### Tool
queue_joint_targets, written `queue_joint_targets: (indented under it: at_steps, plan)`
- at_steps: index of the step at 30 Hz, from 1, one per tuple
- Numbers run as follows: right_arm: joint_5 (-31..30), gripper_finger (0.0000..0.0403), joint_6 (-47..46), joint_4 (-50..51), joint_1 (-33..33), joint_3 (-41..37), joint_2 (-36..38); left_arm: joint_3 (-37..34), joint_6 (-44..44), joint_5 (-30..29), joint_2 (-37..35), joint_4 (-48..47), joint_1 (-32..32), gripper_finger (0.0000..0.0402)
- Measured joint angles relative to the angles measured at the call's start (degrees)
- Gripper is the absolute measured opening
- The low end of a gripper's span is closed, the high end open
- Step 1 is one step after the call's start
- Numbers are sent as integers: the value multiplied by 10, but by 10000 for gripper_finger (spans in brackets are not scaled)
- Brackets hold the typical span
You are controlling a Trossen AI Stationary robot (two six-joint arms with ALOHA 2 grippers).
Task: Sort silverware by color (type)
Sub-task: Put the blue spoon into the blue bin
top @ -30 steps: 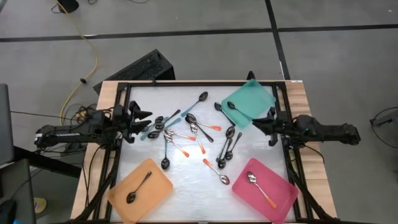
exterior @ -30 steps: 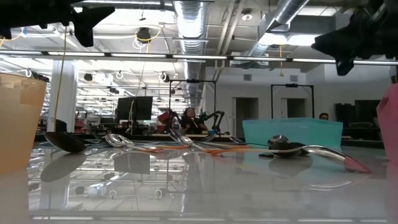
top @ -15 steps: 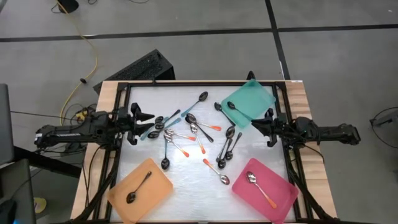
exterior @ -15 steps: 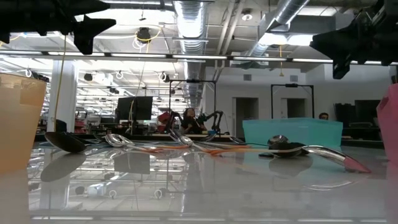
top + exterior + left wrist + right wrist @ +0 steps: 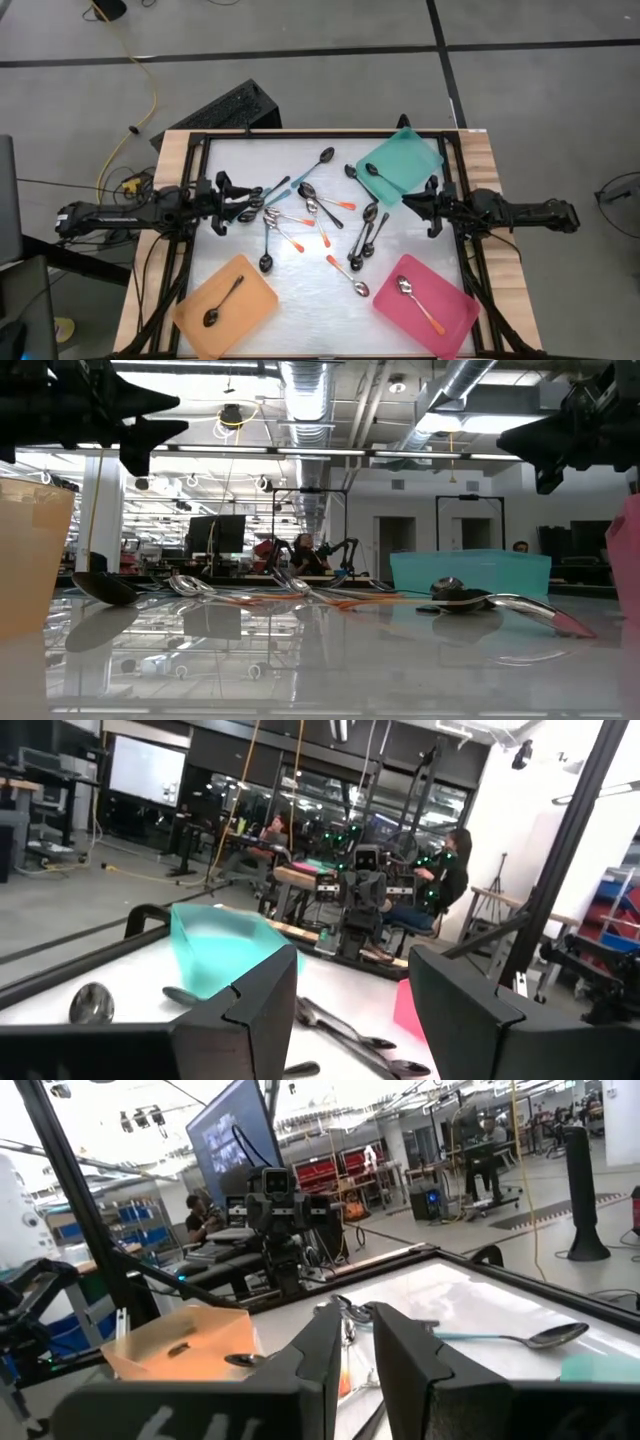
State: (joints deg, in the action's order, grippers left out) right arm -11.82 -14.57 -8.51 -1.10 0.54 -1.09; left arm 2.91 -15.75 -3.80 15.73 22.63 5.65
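Hovering above the table's left edge, left gripper [image 5: 243,193] fingers spread, right gripper [image 5: 410,204] at right edge, fingers narrowly apart, probably holding nothing, spoons [image 5: 312,212] scattered mid-table, one each in orange tray [image 5: 258,300], pink tray [image 5: 450,295], teal tray [image 5: 415,158].

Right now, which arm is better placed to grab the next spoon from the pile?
Probably left. The left gripper, fingers open, is already over the pile's left edge, by the spoons there. The right gripper is nearly closed, beside the teal tray, farther from most loose spoons.
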Motion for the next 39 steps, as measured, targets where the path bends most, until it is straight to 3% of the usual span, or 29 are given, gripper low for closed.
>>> queue_joint_targets:
  at_steps: [39]
  plan:
    - [-18, 81, -2, 30, 0, -1, 0, -24, -15, -16, 0, 7, 0, 177]
